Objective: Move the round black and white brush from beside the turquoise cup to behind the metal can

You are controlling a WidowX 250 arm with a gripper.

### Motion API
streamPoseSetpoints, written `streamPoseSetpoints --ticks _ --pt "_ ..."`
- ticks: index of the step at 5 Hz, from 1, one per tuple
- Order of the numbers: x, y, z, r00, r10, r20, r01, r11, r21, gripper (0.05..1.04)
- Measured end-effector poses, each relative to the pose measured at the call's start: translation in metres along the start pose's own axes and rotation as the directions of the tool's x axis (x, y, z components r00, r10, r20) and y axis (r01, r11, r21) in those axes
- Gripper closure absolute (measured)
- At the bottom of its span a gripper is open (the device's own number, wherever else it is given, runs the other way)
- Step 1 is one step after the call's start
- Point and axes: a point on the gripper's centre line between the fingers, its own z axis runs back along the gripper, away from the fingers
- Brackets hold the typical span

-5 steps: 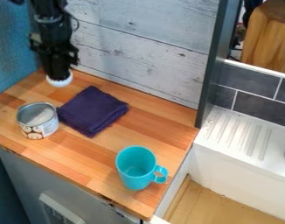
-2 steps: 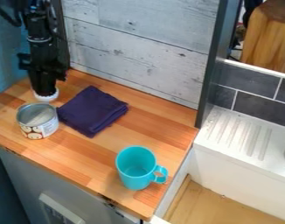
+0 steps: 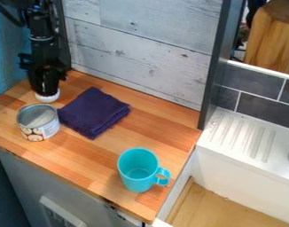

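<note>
The black gripper point(image 3: 47, 90) hangs down at the upper left of the counter, behind the can and left of the cloth. It is opening around a white rounded object point(image 3: 47, 97), whose lower part bulges out beneath the fingertips. An open-topped metal can point(image 3: 39, 123) with a printed label stands just in front. The folded dark purple cloth point(image 3: 95, 111) lies flat to the right. Nearer the counter's front right corner stands a turquoise mug point(image 3: 138, 170), upright, its handle pointing right.
Behind the wooden counter point(image 3: 82, 166) rises a whitewashed plank wall point(image 3: 144, 48). A dark upright panel point(image 3: 214, 71) meets the counter's right rear corner. Further right is a white ridged sink surface point(image 3: 244, 135), lying beyond a gap with a wooden floor.
From its place a second ago, the gripper has come left and down toward the counter, carrying the white object. Over the last moment it has hardly moved. Can, cloth and mug are unmoved.
</note>
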Motion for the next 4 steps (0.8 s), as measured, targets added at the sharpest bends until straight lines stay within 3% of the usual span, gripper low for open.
streamPoseSetpoints --ticks 1,2,3,4 --pt "-0.009 -0.008 0.0 0.999 0.013 0.033 -0.012 1.0 -0.019 0.165" --pt "-0.018 -0.008 0.039 0.984 -0.014 0.178 0.009 1.0 0.029 0.077" --pt "-0.041 -0.026 0.072 0.955 -0.086 0.282 0.071 0.995 0.065 0.081" --pt "-0.071 -0.069 0.084 0.934 -0.214 0.286 0.22 0.975 0.013 0.083"
